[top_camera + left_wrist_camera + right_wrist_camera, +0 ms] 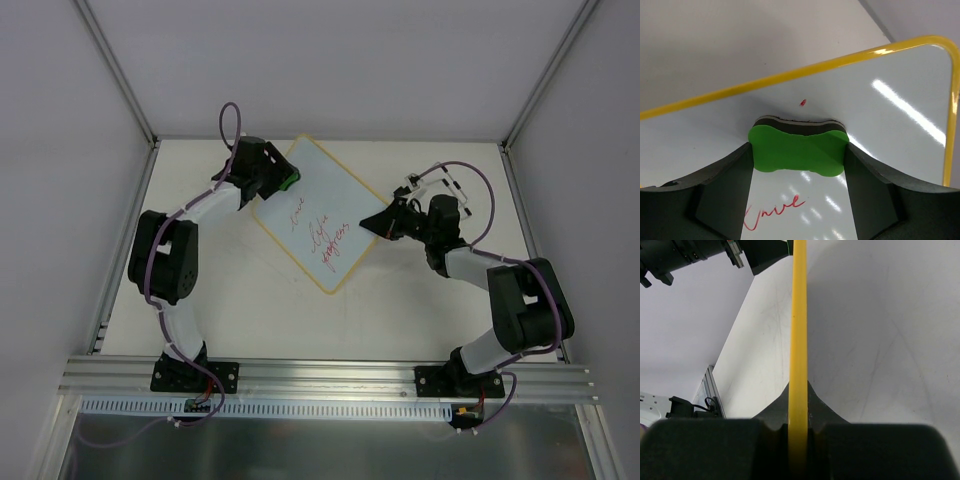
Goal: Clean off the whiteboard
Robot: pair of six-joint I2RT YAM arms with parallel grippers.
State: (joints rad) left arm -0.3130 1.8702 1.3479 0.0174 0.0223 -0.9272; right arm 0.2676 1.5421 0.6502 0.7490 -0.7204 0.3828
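Note:
The whiteboard point(312, 212), white with a yellow frame, lies turned like a diamond at the table's middle, with red handwriting point(318, 238) on it. My left gripper point(284, 178) is shut on the green eraser point(797, 150) and holds it over the board's far left part, near the yellow frame point(790, 75). A red word point(772, 212) and a small red speck point(802, 103) show on the board there. My right gripper point(372, 224) is shut on the board's right edge, seen edge-on as a yellow strip point(799, 340) between its jaws.
White enclosure walls with metal posts point(115, 70) stand on the left, back and right. A metal rail point(330, 375) runs along the near edge with both arm bases. The left arm's body point(700, 252) shows at the top of the right wrist view.

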